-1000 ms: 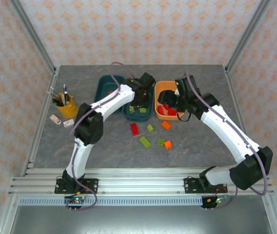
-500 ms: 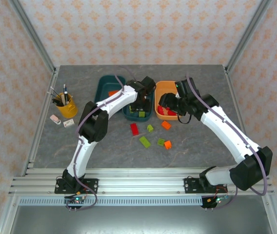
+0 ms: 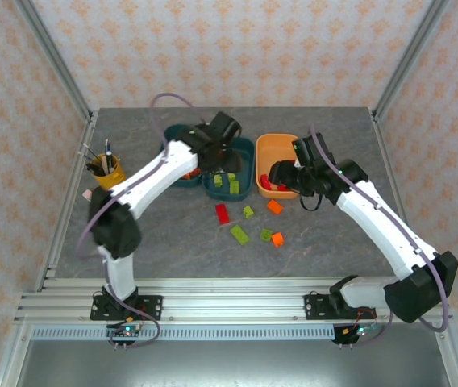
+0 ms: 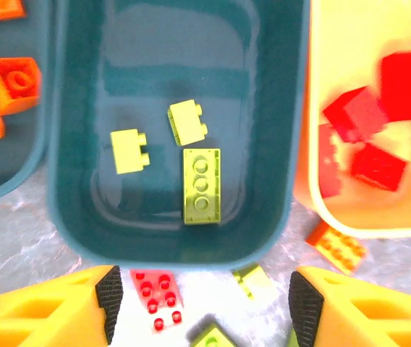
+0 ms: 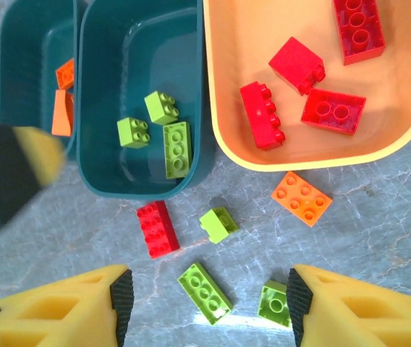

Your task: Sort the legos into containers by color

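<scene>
My left gripper (image 3: 217, 137) hangs open and empty over the far end of the middle teal container (image 3: 250, 165). In the left wrist view its fingers (image 4: 108, 300) frame that container (image 4: 169, 256), where three lime legos (image 4: 201, 185) lie. My right gripper (image 3: 281, 174) is open above the near rim of the orange container (image 3: 281, 149), which holds several red legos (image 5: 333, 110). Orange legos (image 5: 64, 101) lie in the left teal container (image 3: 164, 153). Loose on the table are a red lego (image 5: 158, 228), two orange ones (image 5: 302, 197) and three lime ones (image 5: 218, 224).
A yellow cup with pens (image 3: 110, 176) stands at the left of the table. The loose bricks lie in a patch (image 3: 249, 224) just in front of the containers. A second loose orange brick (image 3: 277, 239) lies nearest the front. Metal frame posts rise at the back corners.
My left gripper has opened and left a lime lego in the middle teal container, then drawn back and left. The right gripper has shifted slightly nearer, staying open.
</scene>
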